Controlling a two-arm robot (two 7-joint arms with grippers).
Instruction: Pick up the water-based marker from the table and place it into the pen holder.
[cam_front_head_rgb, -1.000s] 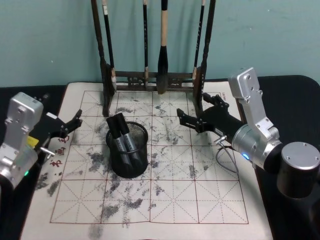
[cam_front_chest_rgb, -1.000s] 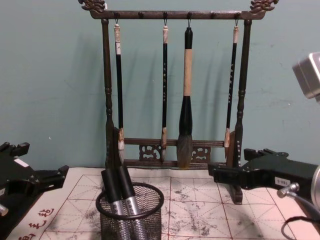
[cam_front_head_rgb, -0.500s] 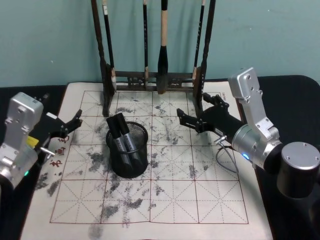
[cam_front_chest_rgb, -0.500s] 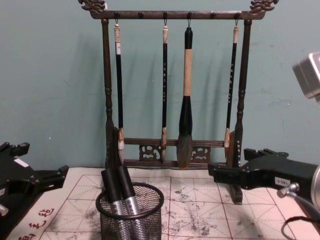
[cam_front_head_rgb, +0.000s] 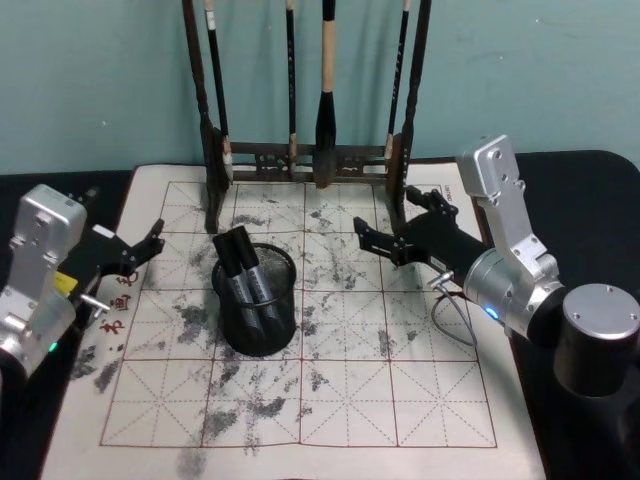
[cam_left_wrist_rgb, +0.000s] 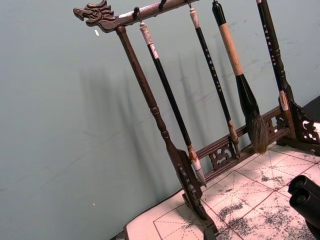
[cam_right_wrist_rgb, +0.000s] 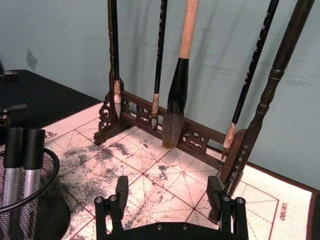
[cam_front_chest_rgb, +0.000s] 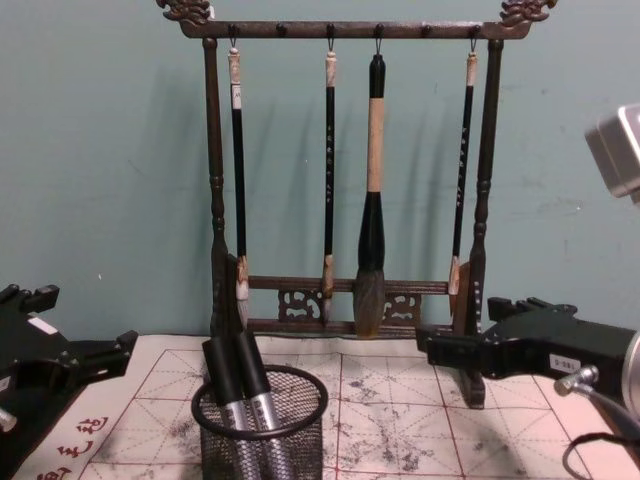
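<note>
The left gripper (cam_front_head_rgb: 148, 243) hovers open and empty at the paper's left edge. Two black-capped, silver-barrelled markers (cam_front_head_rgb: 245, 275) already lean in the round black wire-mesh pen holder (cam_front_head_rgb: 258, 300), centre-left. They look light, rigid and slick; grip mid-barrel. The right gripper (cam_front_head_rgb: 375, 240) hangs open and empty, far right.

A tall dark wooden brush rack (cam_front_head_rgb: 305, 150) stands at the far edge of an ink-stained gridded practice mat (cam_front_head_rgb: 350, 390) (four calligraphy brushes (cam_front_chest_rgb: 372, 190) hang from it), against a teal wall (cam_front_chest_rgb: 100, 150).
</note>
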